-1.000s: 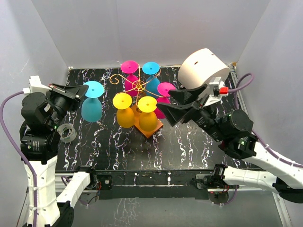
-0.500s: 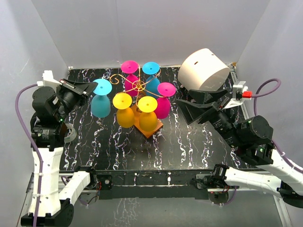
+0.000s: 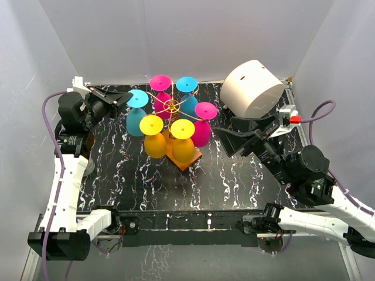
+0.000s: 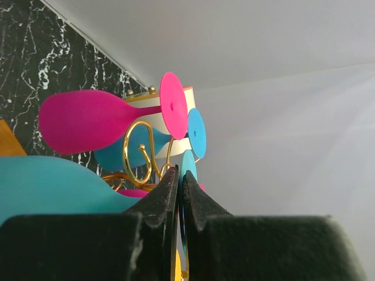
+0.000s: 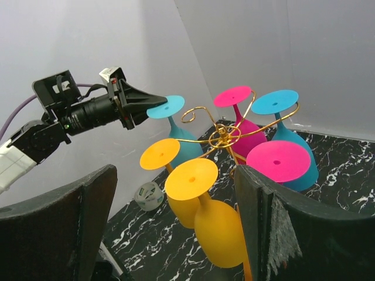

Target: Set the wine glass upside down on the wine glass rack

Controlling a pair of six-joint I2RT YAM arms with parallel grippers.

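Observation:
The wine glass is teal and hangs upside down, bowl below and foot on top. My left gripper is shut on the rim of its foot, just left of the wine glass rack, whose gold wire arms rise from an orange base. In the left wrist view the fingertips pinch the thin foot, with the teal bowl at lower left and a gold curl just beyond. My right gripper stands open to the right of the rack, holding nothing.
Two pink glasses, one teal and two yellow hang upside down on the rack. A large white cylinder sits at the back right. A tape roll lies near the left edge of the black marbled table.
My left arm has carried the teal glass right and toward the back, up to the rack. My right gripper has pulled back from the rack to the right.

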